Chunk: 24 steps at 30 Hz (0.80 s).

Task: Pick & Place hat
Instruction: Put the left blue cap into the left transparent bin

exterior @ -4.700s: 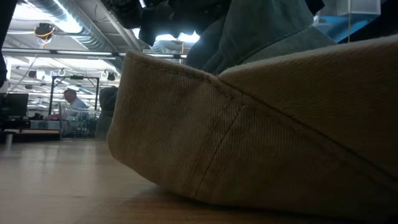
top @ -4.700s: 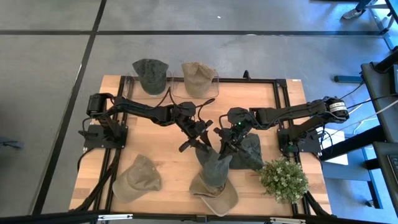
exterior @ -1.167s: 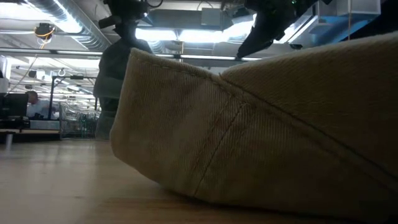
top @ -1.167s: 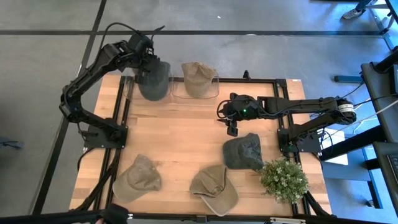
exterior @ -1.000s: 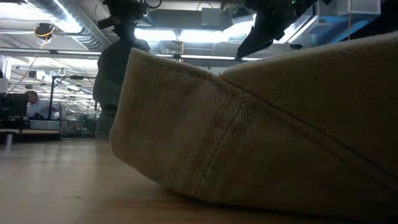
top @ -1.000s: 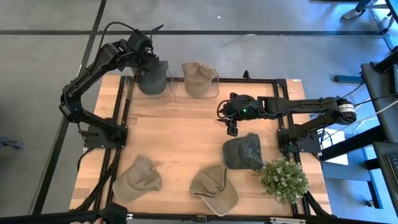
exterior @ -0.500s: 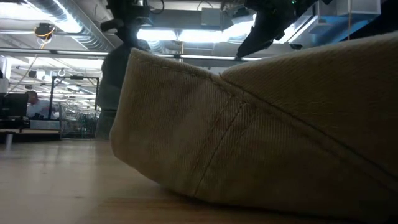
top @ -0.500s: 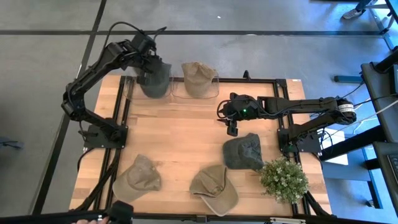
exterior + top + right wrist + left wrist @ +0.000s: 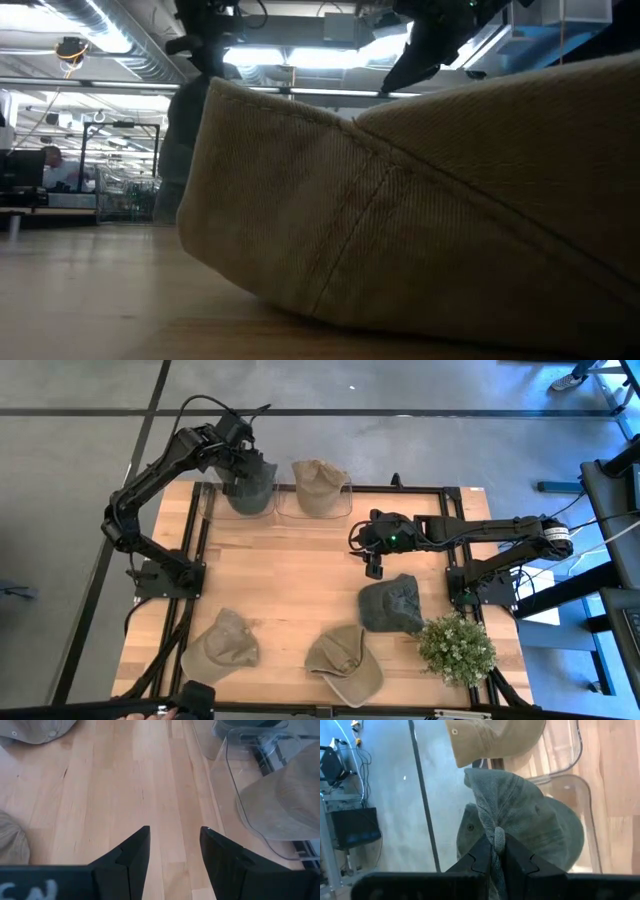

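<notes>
Holding a grey-green hat [image 9: 520, 825] pinched tight in the left gripper [image 9: 495, 851] fingers, above the clear stand [image 9: 215, 510] at the worktop's [image 9: 290, 575] far left corner. Right gripper [image 9: 171, 851] hovering mid-worktop, fingers spread, empty.

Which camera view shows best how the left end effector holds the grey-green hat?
The left wrist view: the left end effector is shut on a fold of the grey-green hat, seen close up. The high view shows the hat at the table's far left corner, its grip hidden. The low view shows a dim shape; the right wrist view shows nothing of it.
</notes>
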Motion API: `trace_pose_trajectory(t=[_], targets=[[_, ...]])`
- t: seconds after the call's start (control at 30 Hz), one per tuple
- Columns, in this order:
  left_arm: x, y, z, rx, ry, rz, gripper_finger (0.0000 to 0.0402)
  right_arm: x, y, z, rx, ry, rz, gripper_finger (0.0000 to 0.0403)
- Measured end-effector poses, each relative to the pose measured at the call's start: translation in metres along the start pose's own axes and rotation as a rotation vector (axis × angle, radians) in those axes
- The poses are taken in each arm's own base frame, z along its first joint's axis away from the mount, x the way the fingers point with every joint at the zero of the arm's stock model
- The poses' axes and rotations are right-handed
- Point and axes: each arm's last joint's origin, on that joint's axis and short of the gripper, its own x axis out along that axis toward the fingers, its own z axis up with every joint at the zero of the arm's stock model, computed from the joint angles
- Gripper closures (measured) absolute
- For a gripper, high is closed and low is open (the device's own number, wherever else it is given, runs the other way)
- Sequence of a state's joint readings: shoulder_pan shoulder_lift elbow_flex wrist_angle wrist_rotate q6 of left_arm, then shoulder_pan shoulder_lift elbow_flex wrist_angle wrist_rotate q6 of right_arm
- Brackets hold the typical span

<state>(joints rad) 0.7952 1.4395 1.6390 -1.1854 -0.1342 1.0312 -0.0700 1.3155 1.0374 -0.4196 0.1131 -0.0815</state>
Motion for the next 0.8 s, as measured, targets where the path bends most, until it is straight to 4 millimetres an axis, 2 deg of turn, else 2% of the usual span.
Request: trace_pose_trajectory(t=[0.2,0.33,0.4,0.57,0.8], targets=[[-0.011,-0.005,-0.008,-0.079,-0.036,0.036,0.0379,0.000,0.000,-0.002,0.018,0.018,0.001,0.0229],[0.003,-0.025,-0.020,-0.031,-0.011,0.071,0.0379,0.000,0.000,-0.002,0.017,0.018,0.002,0.0229],[0.006,-0.032,-0.024,-0.006,-0.036,0.145,0.0379,0.000,0.000,-0.002,0.017,0.018,0.001,0.0229],[0.009,-0.040,-0.027,0.058,-0.113,0.264,0.0379,0.000,0.000,0.001,0.021,-0.010,-0.001,0.0229],[0.018,-0.042,-0.028,0.035,-0.077,0.260,0.0379,0.000,0.000,0.001,0.026,-0.012,-0.001,0.0229]])
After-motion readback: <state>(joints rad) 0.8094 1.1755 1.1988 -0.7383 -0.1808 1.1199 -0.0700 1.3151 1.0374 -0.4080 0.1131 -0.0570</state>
